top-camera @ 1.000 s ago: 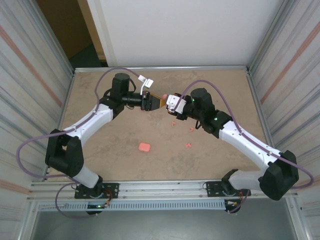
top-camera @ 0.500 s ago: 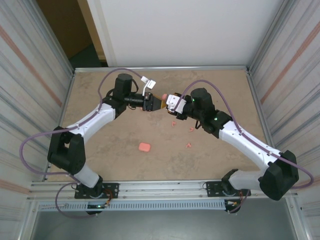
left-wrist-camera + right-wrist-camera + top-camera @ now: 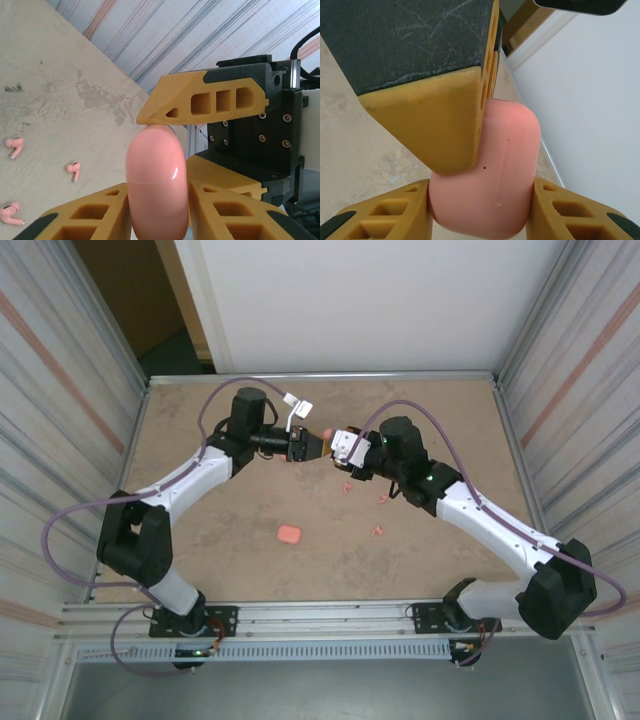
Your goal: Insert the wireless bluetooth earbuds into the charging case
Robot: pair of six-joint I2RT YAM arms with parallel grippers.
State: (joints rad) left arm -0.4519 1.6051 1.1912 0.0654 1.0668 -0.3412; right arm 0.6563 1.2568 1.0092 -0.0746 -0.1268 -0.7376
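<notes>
The charging case hangs above the far middle of the tabletop. It is between the left claw, reaching in from the left, and the right claw, reaching in from the right, and it sits between the fingers of both. Three earbuds lie on the tabletop, right of centre. The farthest earbud is just nearward of the claws, the middle earbud is to its right and nearer, and the nearest earbud is closer again to the near edge. A second case lies near the tabletop's middle, left of the nearest earbud, level with it and well apart.
</notes>
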